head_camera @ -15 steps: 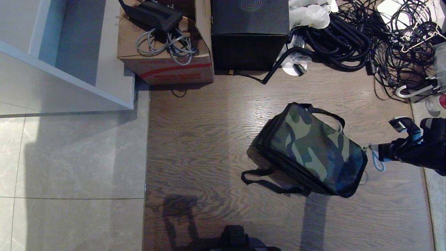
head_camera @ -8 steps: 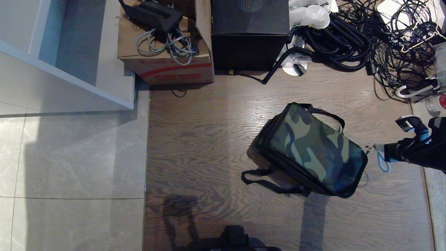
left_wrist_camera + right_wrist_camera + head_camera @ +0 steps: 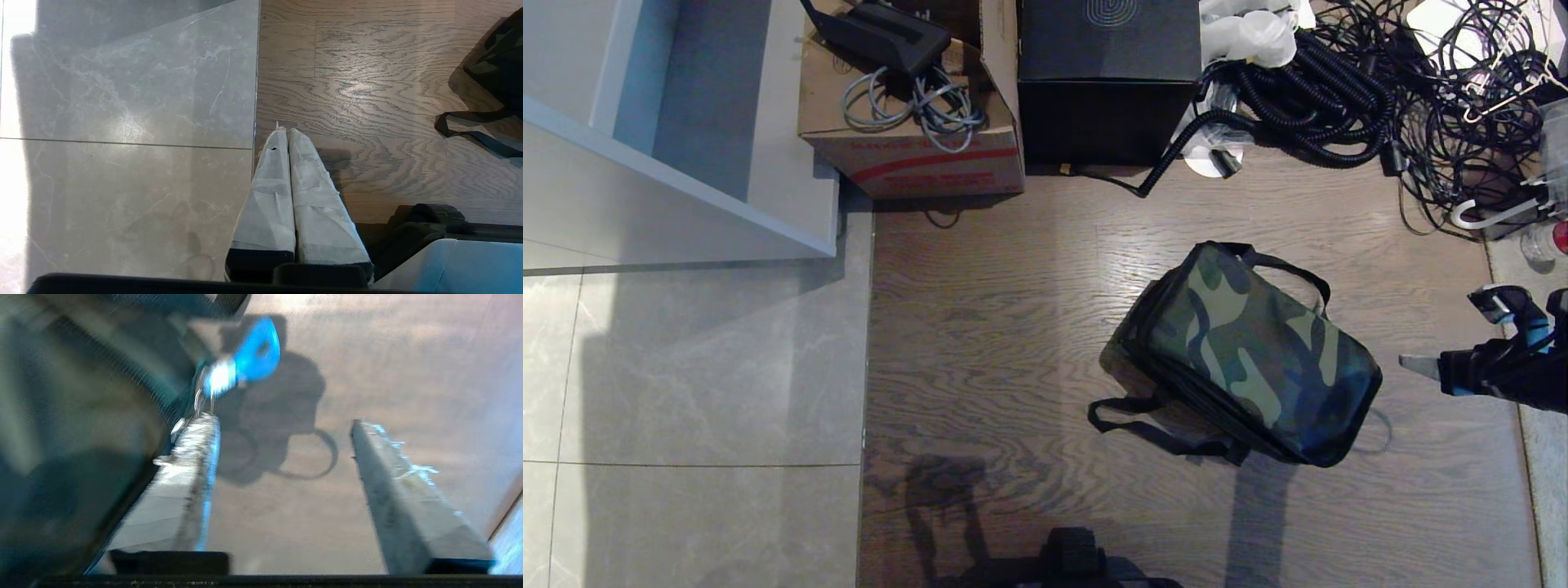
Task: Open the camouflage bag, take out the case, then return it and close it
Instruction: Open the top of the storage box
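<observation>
Your right gripper (image 3: 1450, 336) hangs at the right edge of the frame, jaws apart and empty, just beside the camouflage bag (image 3: 1250, 355), which sits closed on the wooden floor (image 3: 996, 327) at centre right; its blue zip tab (image 3: 255, 355) dangles free. Your left gripper (image 3: 286, 136) is parked, jaws together.

I can read no lettering; only a concentric swirl emblem (image 3: 1110, 11) marks the large black box (image 3: 1107, 49), top centre.
</observation>
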Motion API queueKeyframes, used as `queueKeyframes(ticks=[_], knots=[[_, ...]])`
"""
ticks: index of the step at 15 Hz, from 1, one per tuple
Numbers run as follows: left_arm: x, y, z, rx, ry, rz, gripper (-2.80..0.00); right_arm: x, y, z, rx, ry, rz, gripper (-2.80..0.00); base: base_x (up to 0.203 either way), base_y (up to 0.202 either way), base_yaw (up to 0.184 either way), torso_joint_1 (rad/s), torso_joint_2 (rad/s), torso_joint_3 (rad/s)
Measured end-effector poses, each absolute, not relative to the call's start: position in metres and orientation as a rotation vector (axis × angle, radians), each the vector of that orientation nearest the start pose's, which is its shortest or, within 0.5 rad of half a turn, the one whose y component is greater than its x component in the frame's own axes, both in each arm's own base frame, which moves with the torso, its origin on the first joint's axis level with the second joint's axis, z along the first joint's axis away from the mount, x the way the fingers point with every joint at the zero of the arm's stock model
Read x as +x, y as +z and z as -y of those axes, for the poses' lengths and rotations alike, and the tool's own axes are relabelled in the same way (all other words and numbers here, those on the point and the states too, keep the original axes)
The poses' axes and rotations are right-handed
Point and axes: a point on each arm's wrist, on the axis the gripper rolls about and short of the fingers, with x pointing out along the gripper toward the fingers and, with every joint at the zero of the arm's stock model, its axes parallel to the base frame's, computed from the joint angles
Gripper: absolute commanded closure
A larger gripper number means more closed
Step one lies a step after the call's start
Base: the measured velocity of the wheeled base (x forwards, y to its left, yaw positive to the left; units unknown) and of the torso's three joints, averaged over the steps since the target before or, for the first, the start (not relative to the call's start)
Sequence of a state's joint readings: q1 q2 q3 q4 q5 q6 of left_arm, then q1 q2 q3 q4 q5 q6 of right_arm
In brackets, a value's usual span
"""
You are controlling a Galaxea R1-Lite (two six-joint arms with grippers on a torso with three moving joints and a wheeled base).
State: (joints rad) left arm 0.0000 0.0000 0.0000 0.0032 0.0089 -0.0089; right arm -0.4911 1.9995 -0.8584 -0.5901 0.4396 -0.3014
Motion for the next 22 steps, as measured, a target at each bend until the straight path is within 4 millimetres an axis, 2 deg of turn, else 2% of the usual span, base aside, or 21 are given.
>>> queueKeyframes(ticks=[2, 4, 8, 10, 12, 17, 22], knots=[[-0.023, 0.075, 0.000, -0.009, 0.009, -0.003, 0.00, 0.291, 0.092, 0.149, 0.062, 0.048, -0.542, -2.80, 0.000, 0.000, 0.000, 0.000, 0.00, 0.000], [-0.023, 0.075, 0.000, -0.009, 0.009, -0.003, 0.00, 0.271, 0.093, 0.134, 0.256, 0.098, -0.589, -2.80, 0.000, 0.000, 0.000, 0.000, 0.00, 0.000], [-0.023, 0.075, 0.000, -0.009, 0.009, -0.003, 0.00, 0.256, 0.094, 0.090, 0.582, 0.164, -0.660, -2.80, 0.000, 0.000, 0.000, 0.000, 0.00, 0.000], [-0.023, 0.075, 0.000, -0.009, 0.009, -0.003, 0.00, 0.259, 0.096, 0.080, 0.654, 0.172, -0.652, -2.80, 0.000, 0.000, 0.000, 0.000, 0.00, 0.000], [-0.023, 0.075, 0.000, -0.009, 0.009, -0.003, 0.00, 0.270, 0.095, 0.073, 0.709, 0.191, -0.611, -2.80, 0.000, 0.000, 0.000, 0.000, 0.00, 0.000], [-0.023, 0.075, 0.000, -0.009, 0.009, -0.003, 0.00, 0.285, 0.077, 0.061, 0.714, 0.234, -0.650, -2.80, 0.000, 0.000, 0.000, 0.000, 0.00, 0.000], [-0.023, 0.075, 0.000, -0.009, 0.009, -0.003, 0.00, 0.288, 0.068, 0.041, 0.725, 0.278, -0.711, -2.80, 0.000, 0.000, 0.000, 0.000, 0.00, 0.000]])
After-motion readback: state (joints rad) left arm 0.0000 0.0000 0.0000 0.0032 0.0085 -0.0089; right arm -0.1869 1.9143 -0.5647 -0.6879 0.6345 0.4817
